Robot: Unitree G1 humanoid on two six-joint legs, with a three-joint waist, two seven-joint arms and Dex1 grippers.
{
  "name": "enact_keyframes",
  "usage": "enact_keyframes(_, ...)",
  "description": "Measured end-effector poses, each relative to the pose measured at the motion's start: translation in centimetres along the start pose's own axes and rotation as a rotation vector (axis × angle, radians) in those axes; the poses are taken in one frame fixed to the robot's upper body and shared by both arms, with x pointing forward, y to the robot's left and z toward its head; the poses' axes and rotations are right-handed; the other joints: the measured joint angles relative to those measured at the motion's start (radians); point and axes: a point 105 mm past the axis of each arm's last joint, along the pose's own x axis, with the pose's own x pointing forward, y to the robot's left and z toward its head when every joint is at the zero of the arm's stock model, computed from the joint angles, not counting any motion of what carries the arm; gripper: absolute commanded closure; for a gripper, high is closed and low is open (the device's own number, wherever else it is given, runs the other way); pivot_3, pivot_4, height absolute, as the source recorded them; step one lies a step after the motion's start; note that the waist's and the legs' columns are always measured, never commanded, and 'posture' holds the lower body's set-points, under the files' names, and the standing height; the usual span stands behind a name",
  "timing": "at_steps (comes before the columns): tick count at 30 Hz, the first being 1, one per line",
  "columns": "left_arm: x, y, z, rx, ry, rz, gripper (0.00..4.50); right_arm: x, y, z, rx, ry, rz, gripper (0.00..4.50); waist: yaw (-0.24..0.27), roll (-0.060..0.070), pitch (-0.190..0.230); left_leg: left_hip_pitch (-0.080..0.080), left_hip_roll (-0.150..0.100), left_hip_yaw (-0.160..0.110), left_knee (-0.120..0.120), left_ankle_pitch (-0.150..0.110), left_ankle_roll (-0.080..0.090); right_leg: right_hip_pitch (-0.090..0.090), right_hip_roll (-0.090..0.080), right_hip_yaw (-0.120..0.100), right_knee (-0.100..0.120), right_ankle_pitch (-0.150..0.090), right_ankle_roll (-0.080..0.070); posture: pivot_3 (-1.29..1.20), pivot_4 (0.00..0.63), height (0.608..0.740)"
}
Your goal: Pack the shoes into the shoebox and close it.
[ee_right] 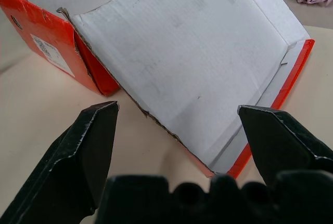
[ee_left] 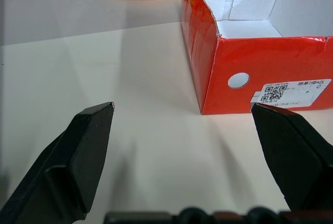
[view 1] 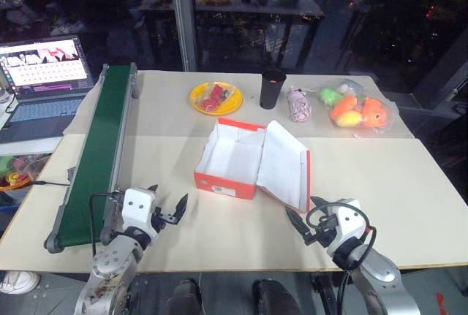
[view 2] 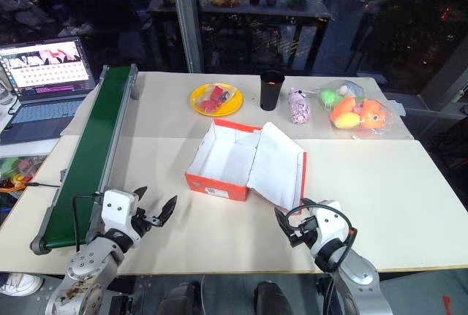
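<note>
The red-orange shoebox point(view 1: 225, 183) stands open in the middle of the table, white inside, with nothing showing in it. Its hinged lid point(view 1: 282, 161) leans out to the right, white underside up. The shoes are out of view. My left gripper point(view 1: 167, 199) hovers open near the table's front edge, to the left of and in front of the box; the left wrist view looks at the box's labelled near corner point(ee_left: 237, 57). My right gripper point(view 1: 305, 211) is open too, just in front of the lid's lower edge point(ee_right: 197, 57). Neither gripper holds anything.
A green conveyor belt point(view 1: 99, 147) runs along the left side of the table, with a laptop point(view 1: 44, 74) beyond it. At the back stand a yellow plate point(view 1: 216, 98), a black cup point(view 1: 272, 88), a pink plush toy point(view 1: 298, 103) and a bag of toy fruit point(view 1: 355, 110).
</note>
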Motion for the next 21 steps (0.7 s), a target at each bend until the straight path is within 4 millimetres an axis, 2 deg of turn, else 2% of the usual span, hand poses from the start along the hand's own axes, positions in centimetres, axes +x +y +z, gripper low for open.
enact_keyframes(8, -0.1, -0.1, -0.4, -0.004, -0.004, -0.03, 0.0, -0.8, -0.2, -0.8, 0.002, 0.033, -0.014, 0.13, 0.0, 0.0, 0.0, 0.0, 0.0, 0.0, 0.0, 0.0, 0.0, 0.0, 0.0, 0.0, 0.0, 0.0, 0.0, 0.0, 0.15, 0.736)
enact_keyframes(11, 0.1, 0.5, 0.4, 0.013, -0.027, -0.037, 0.0, -1.0, -1.6, 0.1, -0.02, 0.015, -0.034, 0.13, 0.0, 0.0, 0.0, 0.0, 0.0, 0.0, 0.001, 0.0, 0.0, 0.0, 0.0, 0.0, 0.0, 0.0, 0.0, 0.0, 0.15, 0.736)
enact_keyframes(14, 0.4, 2.1, 2.2, 0.032, -0.078, -0.009, 0.0, -0.8, -3.5, 2.5, -0.047, -0.04, -0.067, 0.13, -0.001, 0.0, 0.0, 0.0, 0.0, 0.0, 0.001, 0.0, 0.0, 0.0, 0.0, 0.0, 0.0, 0.0, 0.0, 0.0, 0.15, 0.736)
enact_keyframes(17, 1.3, 3.6, 3.8, 0.064, -0.111, 0.013, 0.0, 0.5, -3.9, 5.1, -0.041, -0.078, -0.024, 0.13, -0.002, 0.0, 0.001, 0.0, 0.0, 0.0, 0.001, 0.0, 0.0, 0.004, 0.001, 0.0, 0.003, 0.0, 0.0, 0.0, 0.15, 0.736)
enact_keyframes(19, 2.4, 5.3, 6.9, 0.097, -0.181, 0.056, 0.0, 1.7, -4.0, 8.9, -0.063, -0.149, 0.024, 0.13, 0.002, 0.0, 0.002, 0.0, 0.0, -0.001, 0.001, 0.0, 0.0, 0.004, 0.002, 0.0, 0.004, 0.001, 0.001, 0.0, 0.15, 0.736)
enact_keyframes(21, 2.6, 6.5, 9.5, 0.119, -0.249, 0.104, 0.0, 2.1, -3.5, 11.4, -0.09, -0.197, 0.066, 0.13, 0.005, 0.0, 0.001, 0.001, 0.0, -0.001, 0.001, 0.001, 0.001, 0.007, 0.002, 0.0, 0.003, 0.001, 0.001, 0.0, 0.15, 0.736)
